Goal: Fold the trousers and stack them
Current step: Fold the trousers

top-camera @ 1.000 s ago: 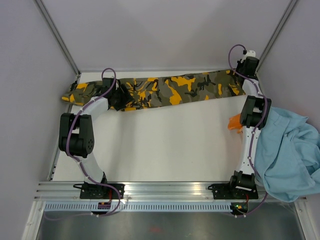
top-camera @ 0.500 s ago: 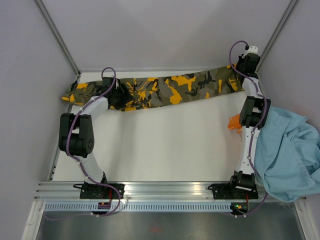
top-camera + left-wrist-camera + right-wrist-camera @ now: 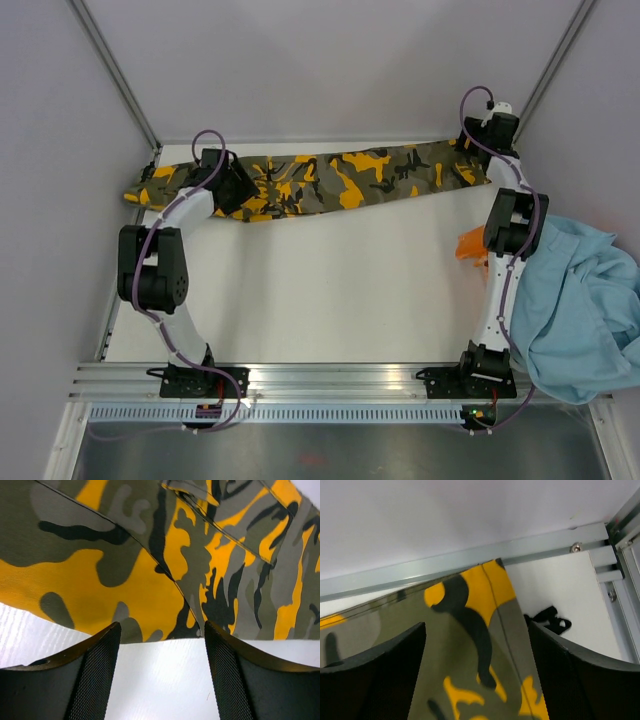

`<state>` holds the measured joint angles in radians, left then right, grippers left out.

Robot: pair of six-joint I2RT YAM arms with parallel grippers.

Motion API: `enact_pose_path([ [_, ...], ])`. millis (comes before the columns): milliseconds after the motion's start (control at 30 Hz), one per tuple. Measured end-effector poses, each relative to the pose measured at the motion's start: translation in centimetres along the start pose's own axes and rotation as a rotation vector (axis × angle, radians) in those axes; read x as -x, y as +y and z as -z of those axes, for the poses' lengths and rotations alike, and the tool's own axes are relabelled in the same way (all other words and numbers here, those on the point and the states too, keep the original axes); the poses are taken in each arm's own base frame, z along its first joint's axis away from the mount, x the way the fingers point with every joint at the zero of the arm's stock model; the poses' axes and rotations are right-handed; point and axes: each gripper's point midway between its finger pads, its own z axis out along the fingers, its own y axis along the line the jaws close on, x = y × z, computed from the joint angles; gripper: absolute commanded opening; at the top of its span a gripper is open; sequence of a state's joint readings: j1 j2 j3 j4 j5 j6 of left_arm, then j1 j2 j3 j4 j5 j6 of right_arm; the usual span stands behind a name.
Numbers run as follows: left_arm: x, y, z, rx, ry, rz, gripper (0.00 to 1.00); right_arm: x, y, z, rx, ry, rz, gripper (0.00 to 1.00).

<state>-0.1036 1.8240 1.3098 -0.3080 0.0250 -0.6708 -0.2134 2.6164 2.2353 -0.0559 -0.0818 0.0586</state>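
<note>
Trousers lying stretched along the table's far edge.
Left gripper and right gripper both gaping wide above them, holding nothing.

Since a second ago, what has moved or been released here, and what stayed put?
The right claw has opened and let go of the right end of the trousers, which it had tugged toward the far corner. The left claw shifted slightly toward the far left over the cloth, staying open. The light-blue garment and orange garment did not move.
</note>
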Motion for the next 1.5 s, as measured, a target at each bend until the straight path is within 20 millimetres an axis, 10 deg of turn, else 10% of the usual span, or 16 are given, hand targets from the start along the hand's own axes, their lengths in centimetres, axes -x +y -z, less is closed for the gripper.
enact_pose_path([
  [333, 3.6, 10.1, 2.0, 0.123, -0.124, 0.307, 0.75, 6.6, 3.5, 12.0, 0.088, -0.047, -0.171, 0.92],
  [467, 5.6, 14.3, 2.4, 0.158, -0.193, 0.407, 0.75, 5.9, 4.7, 15.5, 0.127, -0.045, -0.259, 0.92],
  [867, 9.0, 15.5, -1.5, 0.051, -0.305, 0.487, 0.75, -9.5, 4.9, 18.3, 0.023, 0.295, -0.545, 0.94],
  [1200, 8.3, 16.5, -3.7, 0.067, -0.270, 0.518, 0.72, -11.0, 4.5, 18.9, -0.047, 0.272, -0.689, 0.96],
  [1500, 9.0, 16.4, -4.6, 0.097, -0.265, 0.518, 0.68, -9.7, 2.8, 14.6, -0.116, 0.162, -0.758, 0.95],
])
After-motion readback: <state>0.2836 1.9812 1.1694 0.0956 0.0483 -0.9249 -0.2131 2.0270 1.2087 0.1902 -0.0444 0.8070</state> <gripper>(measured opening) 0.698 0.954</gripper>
